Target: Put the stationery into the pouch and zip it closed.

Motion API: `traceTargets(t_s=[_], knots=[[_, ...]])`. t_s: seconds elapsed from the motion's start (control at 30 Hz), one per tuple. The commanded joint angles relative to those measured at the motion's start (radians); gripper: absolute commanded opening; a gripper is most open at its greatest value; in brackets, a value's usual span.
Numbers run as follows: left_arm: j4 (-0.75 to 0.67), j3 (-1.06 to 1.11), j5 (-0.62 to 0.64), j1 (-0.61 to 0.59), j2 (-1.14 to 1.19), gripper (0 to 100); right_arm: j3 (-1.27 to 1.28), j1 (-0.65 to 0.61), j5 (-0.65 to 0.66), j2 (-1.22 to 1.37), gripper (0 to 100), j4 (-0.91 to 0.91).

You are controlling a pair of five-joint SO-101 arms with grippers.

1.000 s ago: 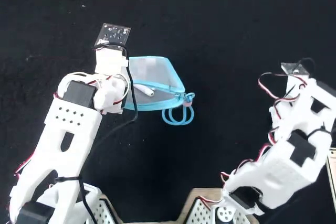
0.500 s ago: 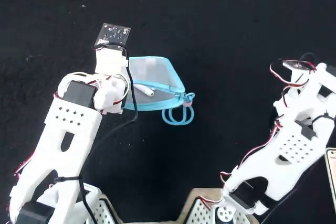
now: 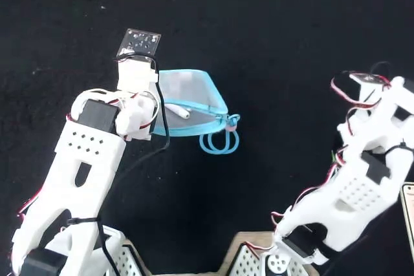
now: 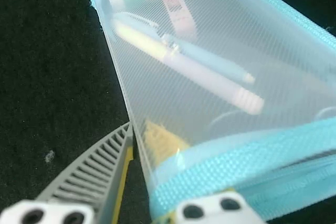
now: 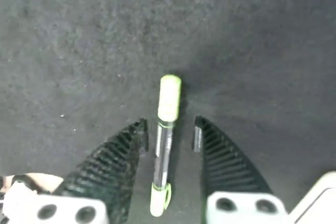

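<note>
Item: green-capped pen (image 5: 169, 95), lying flat on the black tabletop (image 3: 278, 63), well apart from the pouch (image 3: 187, 95), which is held up in the left gripper. Orientation: the pen's long axis runs parallel to the gripper fingers, with the capped end pointing out past the fingertips and the clip end back toward the palm. Right gripper (image 5: 168, 132): partly open and holding nothing, with one finger on either side of the clear barrel and neither plainly touching it. Left gripper (image 4: 149, 182): closed on the pouch corner beside the zip edge. Pouch contents, seen through the wall: a blue pen (image 4: 210, 64) and other small pieces. A ring pull (image 3: 218, 141) sits at the zip's end away from the left gripper. Step in hand, as judged: grasping the last loose pen. Recommended handling is to lower the gripper until the fingertips nearly meet the tabletop, stay centred over the pen, and close across the barrel near its middle so it cannot pivot. Then carry the pen over and line its long axis up with the zip opening, entering cap first while the left gripper steadies the mouth.
</note>
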Motion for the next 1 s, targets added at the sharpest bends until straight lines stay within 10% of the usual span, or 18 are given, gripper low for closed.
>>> traceTargets(t_s=[0.0,0.2,0.97], knots=[[0.017,0.033,0.005,-0.010,0.012,3,0.148,-0.046,0.008,-0.156,13.0,-0.167],[0.017,0.036,0.005,-0.010,0.012,3,0.272,-0.049,0.011,-0.211,13.0,-0.359],[0.017,0.036,0.005,-0.010,0.012,3,0.211,-0.034,0.120,-0.113,13.1,-0.207]])
